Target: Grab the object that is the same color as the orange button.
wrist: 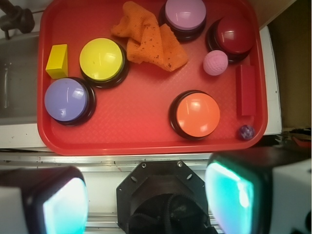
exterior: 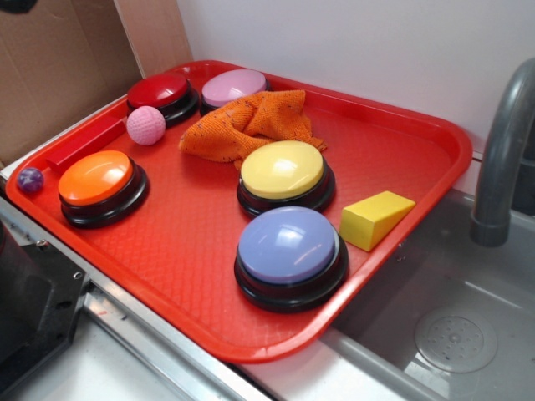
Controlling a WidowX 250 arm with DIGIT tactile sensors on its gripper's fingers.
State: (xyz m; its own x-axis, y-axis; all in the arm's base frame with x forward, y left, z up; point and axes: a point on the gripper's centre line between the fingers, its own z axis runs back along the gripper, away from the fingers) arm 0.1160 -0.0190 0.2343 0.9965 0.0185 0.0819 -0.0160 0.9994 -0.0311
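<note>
An orange knitted mesh cloth [exterior: 249,125] lies crumpled at the back of the red tray [exterior: 192,251], between the lilac-pink button and the yellow button; it also shows in the wrist view [wrist: 148,41]. The orange button [exterior: 96,178] with a black base sits at the tray's left; in the wrist view it [wrist: 197,114] is near the tray's near edge. My gripper [wrist: 146,200] is open and empty, high above the robot base, off the tray. Its fingers [wrist: 229,195] show teal pads. The gripper does not show in the exterior view.
On the tray: a red button [exterior: 159,90], lilac-pink button [exterior: 234,86], yellow button [exterior: 282,170], purple-blue button [exterior: 288,246], pink textured ball [exterior: 145,125], red block [exterior: 84,144], small purple ball [exterior: 30,179], yellow wedge [exterior: 376,219]. A sink [exterior: 456,334] with grey faucet [exterior: 501,150] lies right.
</note>
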